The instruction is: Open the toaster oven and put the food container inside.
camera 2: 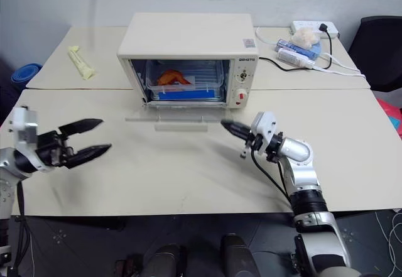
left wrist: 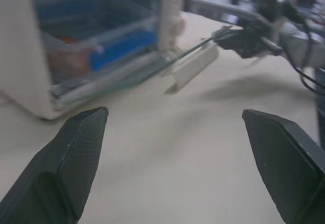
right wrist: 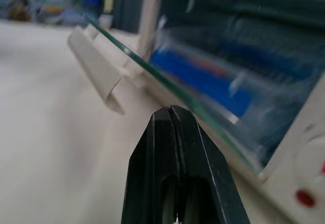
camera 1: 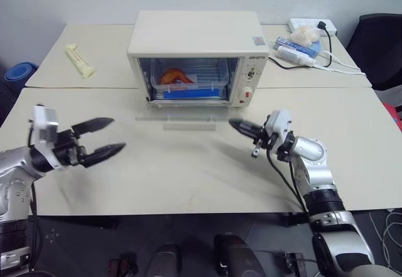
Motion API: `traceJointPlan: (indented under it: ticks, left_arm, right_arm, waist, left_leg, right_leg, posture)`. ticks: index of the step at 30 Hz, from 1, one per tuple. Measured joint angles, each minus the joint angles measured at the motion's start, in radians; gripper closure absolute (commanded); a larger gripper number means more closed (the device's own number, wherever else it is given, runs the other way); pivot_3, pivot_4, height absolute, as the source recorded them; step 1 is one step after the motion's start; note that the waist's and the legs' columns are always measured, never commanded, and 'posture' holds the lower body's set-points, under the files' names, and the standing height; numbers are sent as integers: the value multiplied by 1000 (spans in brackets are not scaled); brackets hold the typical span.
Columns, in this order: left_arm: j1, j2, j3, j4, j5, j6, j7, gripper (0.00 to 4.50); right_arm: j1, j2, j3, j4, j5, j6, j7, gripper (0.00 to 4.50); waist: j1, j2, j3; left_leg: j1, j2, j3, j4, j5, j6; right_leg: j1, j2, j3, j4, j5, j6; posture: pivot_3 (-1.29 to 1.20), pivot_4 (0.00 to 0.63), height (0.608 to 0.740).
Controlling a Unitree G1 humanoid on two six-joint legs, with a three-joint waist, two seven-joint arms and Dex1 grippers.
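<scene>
The cream-white toaster oven (camera 1: 195, 38) stands at the middle of the table with its glass door (camera 1: 176, 118) dropped flat toward me. Inside on the rack sits the food container (camera 1: 188, 82), clear with a blue strip and orange food. My left gripper (camera 1: 107, 136) hangs open at the left, well clear of the oven, with nothing between its fingers. My right gripper (camera 1: 233, 124) is shut and empty, its tip just right of the door's front edge (right wrist: 152, 69). The left wrist view looks past wide fingers (left wrist: 76, 153) at the oven's open front.
A pale wrapped bar (camera 1: 80, 60) lies at the back left. A power strip (camera 1: 311, 24), a cable and small packets (camera 1: 295, 54) sit at the back right. A dark chair (camera 1: 380, 44) stands off the table's right corner. A seam crosses the table under the oven.
</scene>
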Motion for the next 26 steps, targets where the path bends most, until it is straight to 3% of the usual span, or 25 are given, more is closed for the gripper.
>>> traceJointPlan:
  ticks: [4,9,15,19,22,23,26]
  left_arm:
    - [-8,-46,25,1,-1,-5,91,9]
    - [-81,-49,52,50,5,-22,178,9]
    - [-43,-37,32,87,82,-109,161,0]
    - [51,3,-28,86,191,-222,95,0]
    - [122,7,-62,85,241,-290,53,0]
    - [144,7,-67,85,253,-306,45,0]
    - [173,5,-71,85,267,-336,48,0]
  right_arm:
    - [-76,70,-21,-43,44,56,-91,4500]
    - [-104,78,-45,-49,67,121,-132,4500]
    - [14,-91,-18,-196,91,236,25,2684]
    - [168,-254,-1,-255,78,221,199,1316]
    - [246,-311,4,-267,71,186,288,280]
    - [270,-331,5,-267,65,172,315,31]
    - [308,-353,-2,-264,63,145,352,31]
  waist:
    - [5,0,0]
    - [12,0,0]
    - [13,0,0]
    - [12,0,0]
    - [8,0,0]
    - [9,0,0]
    - [12,0,0]
  left_leg:
    - [0,0,0,0,0,0]
    - [-1,-1,0,0,0,0]
    - [-2,-1,0,-1,-1,1]
    - [-1,-1,2,-2,-2,3]
    - [1,-1,5,-2,-5,8]
    - [2,0,5,-2,-5,9]
    - [3,0,5,-2,-5,9]
  right_leg:
    - [0,0,0,0,0,0]
    - [0,-1,-1,-1,0,0]
    - [0,-2,-1,-1,0,0]
    - [0,-2,1,-5,0,0]
    - [0,-1,3,-4,0,0]
    - [1,-1,3,-3,0,0]
    - [2,-1,3,-3,0,0]
  posture:
    - [0,150,740]
    - [0,150,740]
    - [0,150,740]
    - [0,150,740]
    - [0,150,740]
    - [0,150,740]
    - [0,150,740]
